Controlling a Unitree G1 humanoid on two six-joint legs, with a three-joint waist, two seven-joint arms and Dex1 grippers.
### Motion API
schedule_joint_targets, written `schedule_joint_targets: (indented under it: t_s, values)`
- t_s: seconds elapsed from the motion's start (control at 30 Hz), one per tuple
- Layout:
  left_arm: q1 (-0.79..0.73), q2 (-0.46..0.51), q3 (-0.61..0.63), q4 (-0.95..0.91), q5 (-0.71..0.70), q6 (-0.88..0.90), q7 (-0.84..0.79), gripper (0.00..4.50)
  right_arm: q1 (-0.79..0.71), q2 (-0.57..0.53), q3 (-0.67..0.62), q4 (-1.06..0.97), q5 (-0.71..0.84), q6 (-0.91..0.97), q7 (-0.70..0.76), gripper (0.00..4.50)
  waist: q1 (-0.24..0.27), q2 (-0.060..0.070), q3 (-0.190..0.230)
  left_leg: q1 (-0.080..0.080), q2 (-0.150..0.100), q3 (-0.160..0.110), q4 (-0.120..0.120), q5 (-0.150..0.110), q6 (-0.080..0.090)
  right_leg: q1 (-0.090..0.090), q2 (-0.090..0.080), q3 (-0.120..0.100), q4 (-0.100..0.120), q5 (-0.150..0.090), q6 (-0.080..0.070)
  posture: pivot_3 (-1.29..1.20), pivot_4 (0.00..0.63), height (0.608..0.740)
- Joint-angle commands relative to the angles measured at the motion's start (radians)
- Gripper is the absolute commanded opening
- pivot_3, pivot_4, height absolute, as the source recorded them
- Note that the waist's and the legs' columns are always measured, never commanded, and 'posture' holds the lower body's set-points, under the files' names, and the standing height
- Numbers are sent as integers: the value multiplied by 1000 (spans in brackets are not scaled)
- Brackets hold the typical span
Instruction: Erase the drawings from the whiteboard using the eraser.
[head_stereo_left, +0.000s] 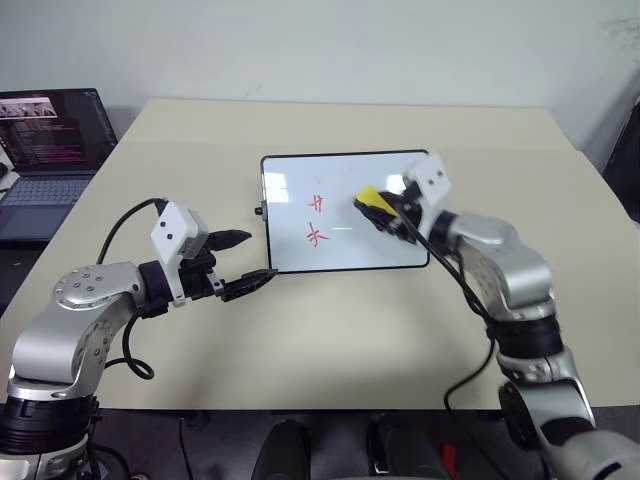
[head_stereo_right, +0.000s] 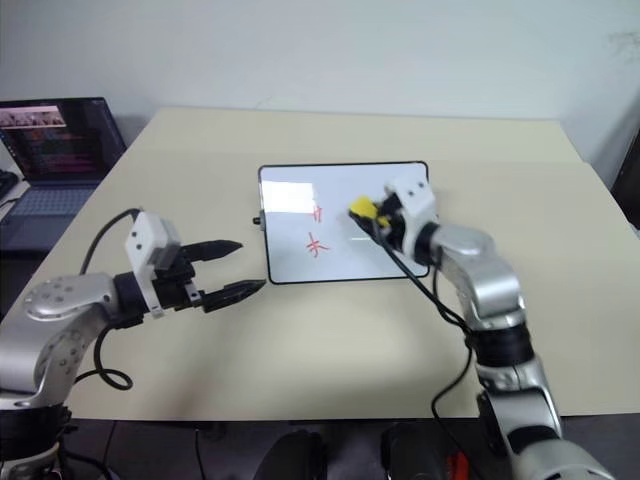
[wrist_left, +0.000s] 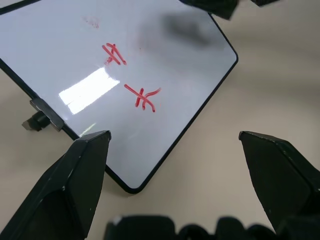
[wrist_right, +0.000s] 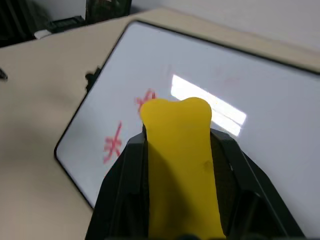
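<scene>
At far left, about nine o'clock from the board, we saw an open laptop (head_stereo_left: 45, 150) on a side surface, well apart from the work. The beige table (head_stereo_left: 330, 340) bore nothing else near the whiteboard (head_stereo_left: 345, 212), and nothing lay between either arm and it. The left gripper (head_stereo_left: 243, 262) hovered at the board's seven o'clock corner, just beside the frame, its jaws spread wide and empty. The whiteboard lay flat at table centre: white, glossy, thin black frame, rounded corners, a small black knob on its left short side. Two red drawings (head_stereo_left: 316, 218), crossed-stroke marks one above the other, stood left of the board's centre. At their three o'clock, the right gripper (head_stereo_left: 380, 212) was clamped tight on the eraser (head_stereo_left: 370, 199), whose yellow block protruded from the black fingers over the board's right half.
</scene>
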Motion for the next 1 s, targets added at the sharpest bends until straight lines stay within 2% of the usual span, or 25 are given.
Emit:
schedule_joint_targets:
  t_s: [0.03,0.2,0.4,0.63,0.77,1.0]
  values:
    - [1,0,38,-29,-19,-24,2,4500,97,-25,-28,-169,48,31,-17,1279,0,0,0,0,0,0,0,0,0,0,0,0,0,0,0,0,150,740]
    - [7,4,44,-2,-13,-24,-5,4500,185,-20,-25,-265,62,79,-85,1279,-6,0,0,2,1,1,0,0,0,0,2,1,1,-2,3,0,150,740]
    - [-10,13,44,54,6,-19,1,4500,197,-21,15,-300,53,79,-142,1279,-3,0,0,2,1,1,0,0,0,0,2,1,1,-3,4,0,150,740]
    - [-8,28,51,53,6,-11,3,4500,170,-87,103,-290,4,41,-151,1279,-2,0,0,1,0,1,0,0,0,0,2,1,0,-2,4,0,150,740]
    - [-11,38,60,50,0,0,6,4500,81,-59,162,-238,-20,9,-156,1279,-6,0,0,2,1,1,0,0,0,0,3,1,1,-2,4,0,150,740]
    - [-6,47,58,39,-7,8,3,4500,-163,96,236,29,-50,-29,-166,1279,-4,0,0,2,2,0,1,0,0,0,4,1,1,0,0,0,150,740]
